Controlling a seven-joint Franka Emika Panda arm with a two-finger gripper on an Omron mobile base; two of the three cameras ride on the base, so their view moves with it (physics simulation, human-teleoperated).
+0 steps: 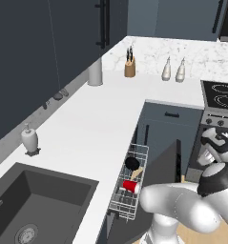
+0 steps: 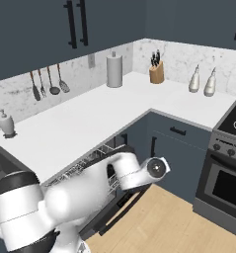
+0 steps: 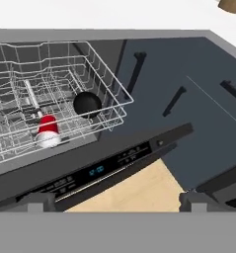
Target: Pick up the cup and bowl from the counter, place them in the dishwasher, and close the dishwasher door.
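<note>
While pulled out over the lowered dishwasher door [image 3: 104, 168]: white wire rack [image 3: 20, 64], carrying red cup [image 3: 47, 129] on its side and black bowl [image 3: 87, 104] just beside. Claw [image 3: 112, 201] spread wide, fingertips [image 3: 39, 200] well apart, holding nothing, poised near door edge. Worktop [image 1: 87, 124] above: soap dispenser [image 1: 29, 139], knife block [image 1: 129, 66].

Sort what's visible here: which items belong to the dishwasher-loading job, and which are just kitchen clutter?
Job: cup and bowl, both in the rack; dishwasher door, still open.

Clutter: soap dispenser, knife block, paper towel roll, two bottles, hanging utensils.
</note>
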